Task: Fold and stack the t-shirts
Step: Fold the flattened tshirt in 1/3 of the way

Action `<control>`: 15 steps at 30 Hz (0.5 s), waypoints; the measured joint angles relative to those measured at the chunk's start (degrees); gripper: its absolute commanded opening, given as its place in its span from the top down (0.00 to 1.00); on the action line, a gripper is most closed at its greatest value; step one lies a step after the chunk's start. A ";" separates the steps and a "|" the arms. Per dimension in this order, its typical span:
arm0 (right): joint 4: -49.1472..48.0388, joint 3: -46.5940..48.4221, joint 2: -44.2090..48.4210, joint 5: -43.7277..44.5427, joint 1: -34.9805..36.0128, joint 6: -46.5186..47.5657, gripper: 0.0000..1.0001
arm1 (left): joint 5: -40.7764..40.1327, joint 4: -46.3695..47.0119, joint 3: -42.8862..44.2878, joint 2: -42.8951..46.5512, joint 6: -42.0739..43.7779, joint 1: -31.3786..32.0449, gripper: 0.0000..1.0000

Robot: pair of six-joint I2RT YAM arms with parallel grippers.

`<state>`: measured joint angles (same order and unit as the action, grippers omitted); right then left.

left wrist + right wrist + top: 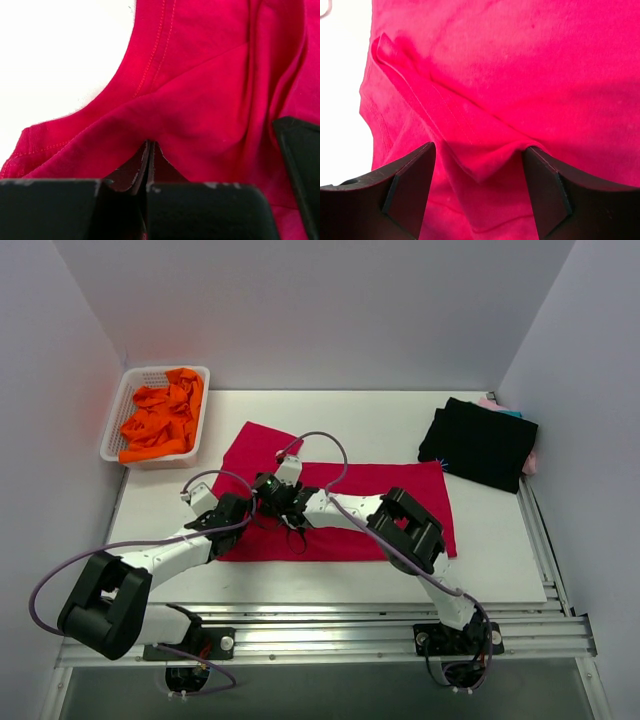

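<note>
So, roughly three down and one in progress, judging by how things lie. At the far right of the table (380, 420) a black shirt (480, 445) is folded and laid on top of what looks like a pink shirt (530, 462) and a teal shirt (511, 413); only thin edges of those two can be seen, so how neatly they're folded can't be told. The red shirt (420, 490) is spread across the middle of the table as a wide band, with one part sticking out toward the far left, so at best it's only partly folded and not stacked yet. Both arms are met over its left half. The left gripper (150, 145) is pinched tight with a pucker of red cloth caught at its tips, near a stitched hem. The right gripper (479, 150) is held wide, its jaws standing either side of a raised fold of the same shirt with nothing clamped. What's left, probably: that fold gets gripped on the right side too, the shirt gets folded over and tidied, then it's carried to the pile at the far right. A basket (118, 410) at the far left is filled with crumpled orange cloth (160, 420); whether that's more shirts to do can't be told.
</note>
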<state>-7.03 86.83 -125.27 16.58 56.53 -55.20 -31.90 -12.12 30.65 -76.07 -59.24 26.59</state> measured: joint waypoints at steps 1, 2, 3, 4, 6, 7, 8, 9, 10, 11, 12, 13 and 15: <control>0.00 0.22 -0.15 -0.15 -0.28 0.11 0.35 | -0.15 0.00 0.00 0.00 0.00 0.15 0.98; 0.00 0.39 -0.22 -0.22 -0.59 0.22 0.35 | -0.31 0.00 0.00 0.00 0.00 0.35 0.98; -0.02 0.48 -0.22 -0.37 -0.85 0.42 0.35 | -0.44 0.00 0.00 -0.02 0.00 0.52 0.98; -0.02 0.57 -0.22 -0.37 -1.14 0.63 0.34 | -0.61 -0.02 0.00 -0.02 0.00 0.72 0.98; 0.02 0.94 -0.22 -0.44 -2.08 1.18 0.34 | -0.87 -0.02 0.00 -0.02 0.00 1.09 0.98; 0.04 1.18 -0.22 -0.44 -2.62 1.42 0.34 | -1.01 -0.02 0.00 -0.02 0.00 1.22 0.98; 0.02 1.49 -0.22 -0.46 -3.28 1.57 0.34 | -1.11 -0.04 0.00 -0.02 0.00 1.40 0.98; 0.00 1.77 -0.22 -0.46 -4.11 1.77 0.34 | -1.22 -0.04 0.00 -0.02 0.00 1.49 0.98; 0.00 2.10 -0.22 -0.48 -5.03 1.99 0.35 | -1.29 -0.04 0.00 -0.04 0.00 1.55 0.98; -0.02 2.34 -0.22 -0.48 -6.08 2.23 0.35 | -1.38 -0.04 0.00 -0.07 0.00 1.60 0.98; -0.02 2.51 -0.22 -0.48 -7.30 2.58 0.35 | -1.49 -0.04 0.02 -0.13 0.00 1.62 0.98; -0.02 2.64 -0.20 -0.42 -8.59 2.91 0.35 | -1.53 -0.04 0.02 -0.15 -0.02 1.62 0.98; 0.17 2.67 -0.09 0.00 -11.34 3.76 0.34 | -1.79 -0.07 0.02 -0.24 -0.02 1.73 0.98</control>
<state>-6.85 89.49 -125.36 16.58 45.19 -51.44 -33.69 -12.19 30.68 -76.31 -59.27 28.32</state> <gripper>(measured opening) 0.655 0.031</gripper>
